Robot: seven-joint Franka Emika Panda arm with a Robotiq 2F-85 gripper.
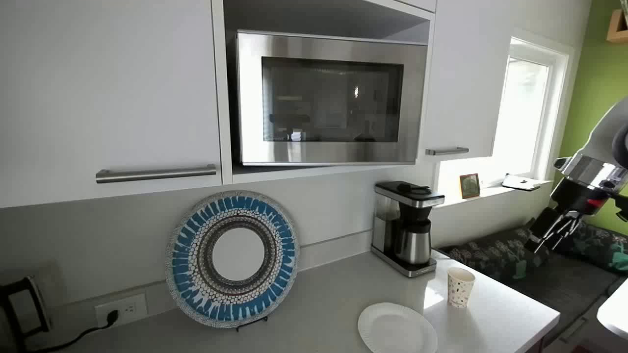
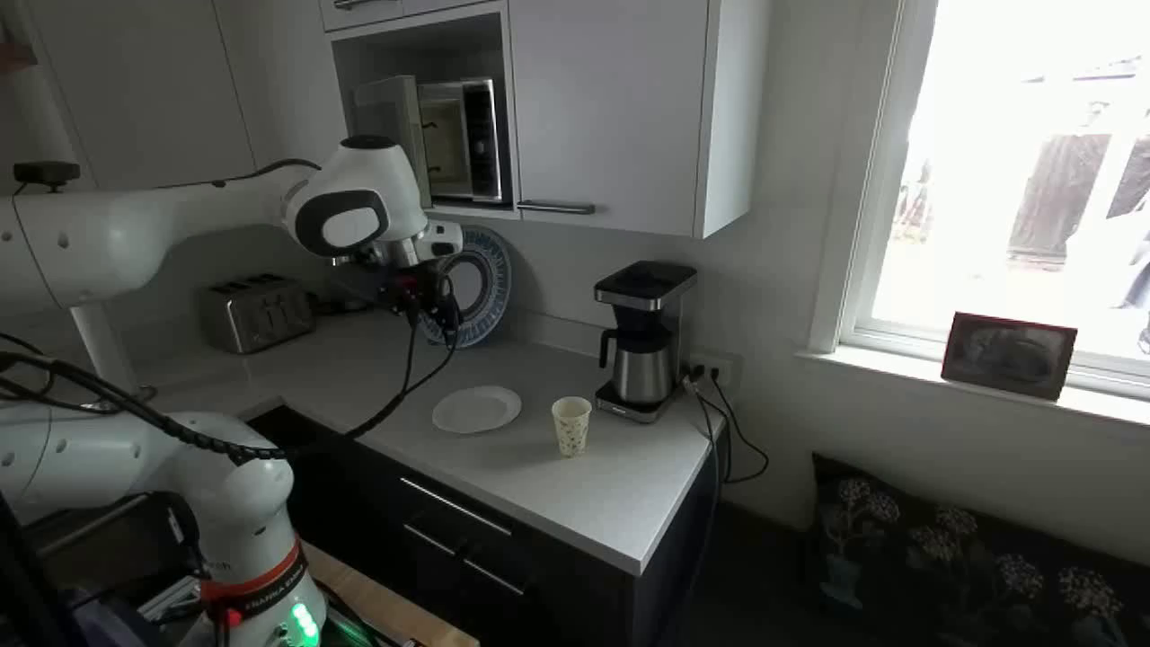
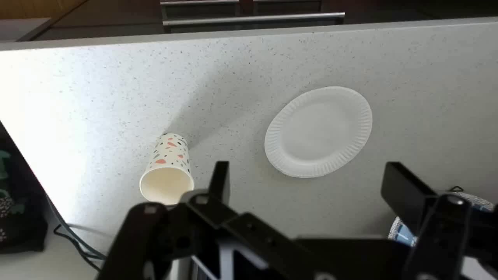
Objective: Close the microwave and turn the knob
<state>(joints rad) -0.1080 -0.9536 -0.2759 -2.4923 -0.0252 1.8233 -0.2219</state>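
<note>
Microwave sat in the cabinet niche, its door ajar; neither half of the task looked done. Robotiq gripper was apart from the door, fingers spread wide with nothing between them, aimed down at the counter

Risks: spread fingers could have hooked the door's free edge or skidded on the steel during a push. Pushing near the hinge side would probably have needed more force and might have skewed the microwave. The Panda arm could have clipped the cabinet bar handle if it swung wide. The black cable dipping off the gripper looked able to drag across the paper plate or tip the paper cup; a low path would also have put the coffee maker in range. The knob likely wanted a centred grip, else slip

Views: in an exterior view, the open cavity and control strip showed, arm in front of part of the door; the knob couldn't be picked out for sure. In an exterior view, the dark glass window showed nearly face on, door hiding cavity and controls. Wrist view alone gave the finger gap clearly, but had no microwave to line up on
</note>
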